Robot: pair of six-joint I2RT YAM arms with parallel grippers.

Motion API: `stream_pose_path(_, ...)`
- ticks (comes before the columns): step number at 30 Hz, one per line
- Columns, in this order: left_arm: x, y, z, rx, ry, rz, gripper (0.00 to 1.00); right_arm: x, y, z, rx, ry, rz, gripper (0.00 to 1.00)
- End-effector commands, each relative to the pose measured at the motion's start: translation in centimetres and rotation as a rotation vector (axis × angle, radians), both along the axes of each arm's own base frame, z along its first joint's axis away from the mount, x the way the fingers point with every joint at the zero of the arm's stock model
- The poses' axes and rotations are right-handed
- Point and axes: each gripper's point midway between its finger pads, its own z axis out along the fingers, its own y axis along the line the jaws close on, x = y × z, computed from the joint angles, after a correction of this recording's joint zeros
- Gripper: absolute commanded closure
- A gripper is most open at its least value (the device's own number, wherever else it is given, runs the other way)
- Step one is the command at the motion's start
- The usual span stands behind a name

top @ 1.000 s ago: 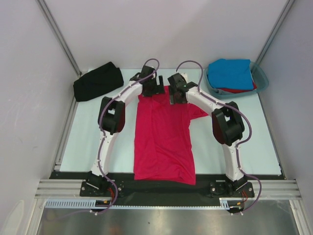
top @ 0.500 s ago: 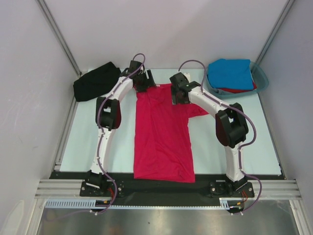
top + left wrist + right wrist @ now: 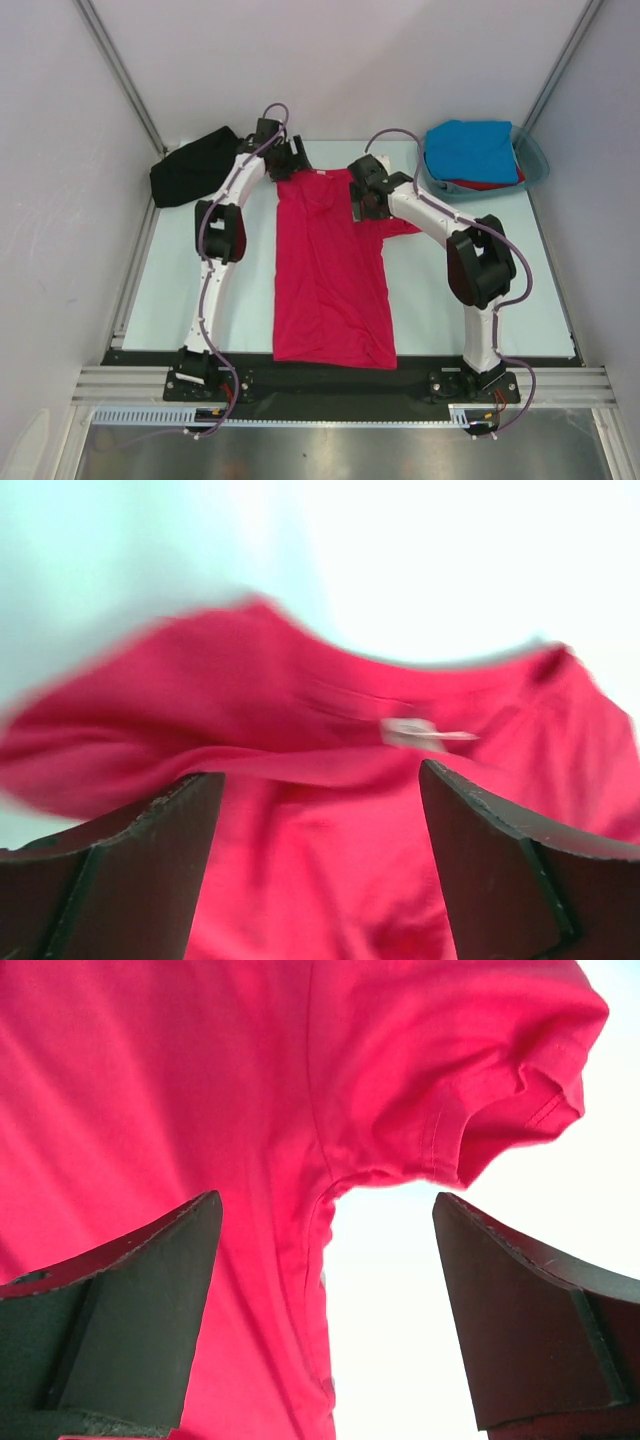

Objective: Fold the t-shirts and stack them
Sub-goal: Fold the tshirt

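From left wrist and top external: white neck label (image 3: 412,732) on crimson-pink t-shirt (image 3: 330,280). Stretched far, with left tool (image 3: 318,776), right tool (image 3: 328,1202) wide, empty.

A crimson-pink t-shirt (image 3: 335,285) lay spread flat at the centre, collar toward 12 o'clock. A bundled black t-shirt (image 3: 200,168) sat at 10 o'clock. A blue t-shirt (image 3: 472,148) lay atop a red t-shirt (image 3: 478,185) at 2 o'clock.

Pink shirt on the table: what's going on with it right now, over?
Left tool open above the collar. Right tool open over the outspread sleeve. Crimson-pink shirt spread out, not stacked. Nothing blocking.
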Motion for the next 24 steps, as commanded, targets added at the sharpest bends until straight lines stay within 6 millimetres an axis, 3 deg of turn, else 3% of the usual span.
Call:
stream_pose_path(1, 0.9, 6.1, -0.4, 0.081, -0.001, 0.085, 0.13, -0.7, 0.5, 3.1, 0.051, -0.061, 0.001, 0.09)
stream_pose_path(3, 0.3, 5.5, 1.9, 0.044, -0.024, 0.071, 0.1, -1.1, 0.4, 3.6, 0.065, -0.067, -0.01, 0.09)
stream_pose_path(4, -0.8, 4.5, 1.2, 0.012, 0.003, 0.036, 0.09, -1.4, 0.3, 3.4, 0.068, -0.059, -0.01, 0.09)
stream_pose_path(5, -1.2, 4.1, 3.8, 0.009, -0.03, 0.031, 0.06, -1.8, 0.4, 3.9, 0.082, -0.065, -0.005, 0.09)
stream_pose_path(6, -2.0, 2.6, 4.8, 0.016, -0.046, -0.004, 0.05, -2.2, 0.5, 4.0, 0.095, -0.061, -0.001, 0.09)
stream_pose_path(7, -3.4, 1.7, 3.9, 0.021, -0.029, -0.033, 0.04, -2.6, 0.5, 4.2, 0.093, -0.059, 0.003, 0.09)
stream_pose_path(8, -4.3, 1.0, 5.1, 0.027, -0.048, -0.053, 0.03, -3.5, 0.2, 3.7, 0.086, -0.042, 0.008, 0.09)
stream_pose_path(9, -5.3, 0.2, 8.5, 0.016, -0.099, -0.064, 0.03, -4.1, 0.3, 4.7, 0.103, -0.058, 0.017, 0.09)
stream_pose_path(10, -7.7, -1.3, 7.3, 0.017, -0.071, -0.101, 0.03, -5.1, -0.1, 4.0, 0.1, -0.038, 0.009, 0.09)
stream_pose_path(11, -9.1, -1.9, 7.6, 0.015, -0.073, -0.112, 0.02, -5.7, -0.3, 4.4, 0.108, -0.043, 0.012, 0.09)
stream_pose_path(12, -11.0, -3.4, 10.5, 0.003, -0.125, -0.139, 0.02, -6.3, -0.5, 5.2, 0.124, -0.056, 0.016, 0.09)
stream_pose_path(13, -13.3, -3.2, 8.1, 0.024, -0.072, -0.137, 0.02, -7.0, -0.7, 5.3, 0.129, -0.05, 0.013, 0.09)
stream_pose_path(14, -14.7, -3.4, 7.8, 0.022, -0.065, -0.139, 0.02, -7.7, -1.1, 4.7, 0.123, -0.035, 0.013, 0.09)
stream_pose_path(15, -16.4, -4.2, 10.1, 0.009, -0.112, -0.161, 0.02, -8.2, -1.3, 5.6, 0.134, -0.052, 0.011, 0.09)
stream_pose_path(16, -18.5, -3.8, 7.6, 0.03, -0.068, -0.165, 0.02, -8.6, -1.6, 5.6, 0.13, -0.056, 0.009, 0.09)
stream_pose_path(21, -25.2, -3.6, 7.4, 0.039, -0.063, -0.189, 0.0, -10.2, -2.7, 5.5, 0.111, -0.045, 0.002, 0.09)
stream_pose_path(23, -28.3, -2.5, 6.7, 0.075, -0.024, -0.179, 0.0, -10.8, -2.7, 5.6, 0.115, -0.042, -0.004, 0.09)
stream_pose_path(24, -30.4, -2.1, 5.4, 0.122, 0.007, -0.186, 0.0, -11.2, -2.8, 5.5, 0.109, -0.036, -0.006, 0.09)
